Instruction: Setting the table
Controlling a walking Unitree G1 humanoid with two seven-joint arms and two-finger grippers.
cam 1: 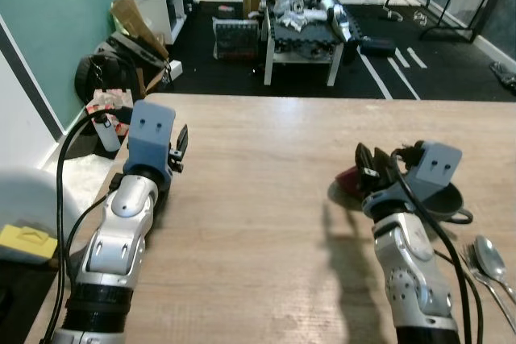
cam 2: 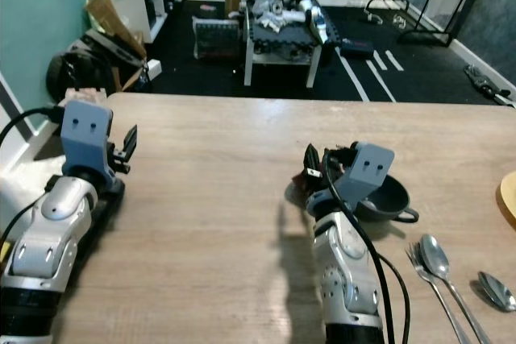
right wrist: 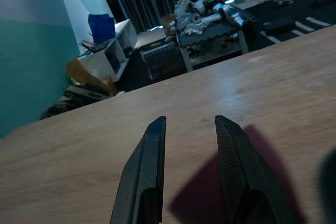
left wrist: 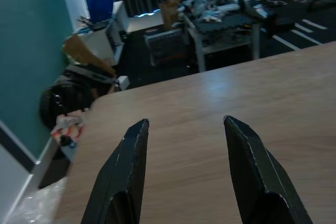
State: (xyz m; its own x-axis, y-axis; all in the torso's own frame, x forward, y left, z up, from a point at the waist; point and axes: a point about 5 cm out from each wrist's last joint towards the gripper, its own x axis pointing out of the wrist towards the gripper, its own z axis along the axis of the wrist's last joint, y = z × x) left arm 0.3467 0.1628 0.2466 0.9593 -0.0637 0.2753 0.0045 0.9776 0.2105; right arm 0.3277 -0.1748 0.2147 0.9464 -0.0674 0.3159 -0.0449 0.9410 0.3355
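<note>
A cluttered room lies beyond the wooden table. Toward its right edge sit a dark bowl, a fork and spoons. The right gripper, fingers parted and empty, hovers over a dark red object just left of the bowl. The left gripper, also open, waits near the left edge.

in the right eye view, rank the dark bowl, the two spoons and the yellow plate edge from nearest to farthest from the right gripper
1. dark bowl, just right of the right gripper
2. spoon beside the fork, nearer the robot
3. second spoon, further right
4. yellow plate edge, far right
</note>
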